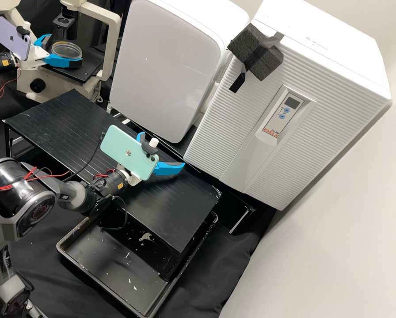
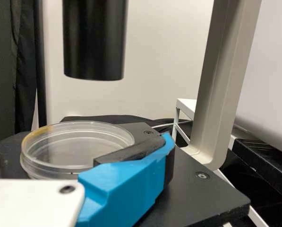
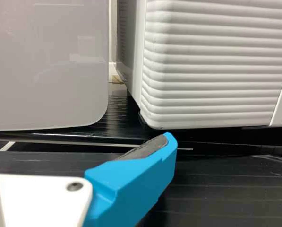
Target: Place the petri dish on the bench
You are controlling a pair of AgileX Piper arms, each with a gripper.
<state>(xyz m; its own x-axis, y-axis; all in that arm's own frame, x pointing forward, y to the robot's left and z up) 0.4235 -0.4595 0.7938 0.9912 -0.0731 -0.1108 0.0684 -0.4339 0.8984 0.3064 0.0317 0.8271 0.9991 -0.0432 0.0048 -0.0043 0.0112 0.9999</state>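
At the upper left of the high view, my left gripper (image 1: 65,49) is at the microscope stage, its blue fingers apart on either side of the clear petri dish (image 1: 67,50). In the left wrist view, the left gripper (image 2: 79,147) has one finger close beside the dish (image 2: 70,144), which appears to rest flat on the dark stage (image 2: 197,203); the other finger barely enters that view. My right gripper (image 1: 164,150) is held open over the black bench (image 1: 52,121), with nothing between its fingers. The right wrist view shows this empty right gripper (image 3: 81,144) facing the white appliances.
The microscope's pale frame (image 1: 112,48) rises beside the stage, and its black cylinder (image 2: 94,40) hangs above the dish. Two white appliances (image 1: 162,66) stand behind the bench. A black tray (image 1: 114,269) lies below the bench's front.
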